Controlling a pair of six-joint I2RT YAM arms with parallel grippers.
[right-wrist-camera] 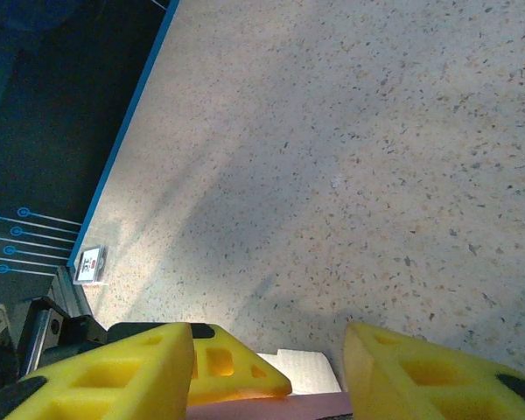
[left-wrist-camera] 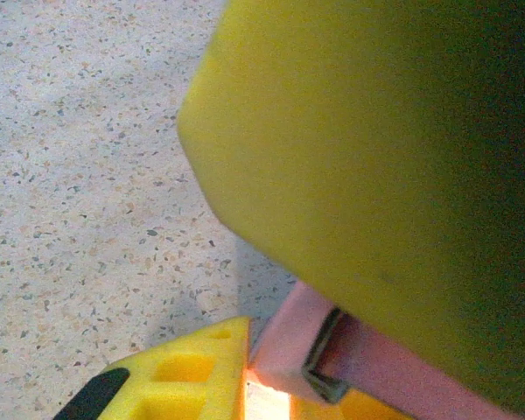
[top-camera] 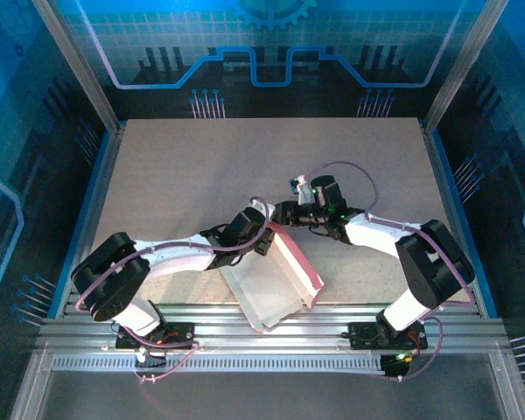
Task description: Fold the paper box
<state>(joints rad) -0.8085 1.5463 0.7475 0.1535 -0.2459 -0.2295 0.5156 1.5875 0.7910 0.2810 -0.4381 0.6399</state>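
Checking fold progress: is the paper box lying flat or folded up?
Partly folded: the paper box lies whitish face up with one pink panel raised along its right side; it is not closed.

We see the paper box [top-camera: 267,293] whitish on its broad face and pink along its raised edge; the table [top-camera: 201,166] is pale beige with fine dark and tan speckles, bordered by a blue strip [right-wrist-camera: 127,131]; the left gripper [left-wrist-camera: 258,324] has bright yellow fingers [left-wrist-camera: 359,175], one with a black patch; the right gripper [right-wrist-camera: 269,337] has the same yellow fingers [right-wrist-camera: 429,376]; both arms [top-camera: 171,258] are white with black joints; their cables [top-camera: 354,171] are purple; the rails [top-camera: 271,337] are silver-grey; the backdrop [top-camera: 262,52] is deep blue with lighter blue circuit lines and a pale grid.
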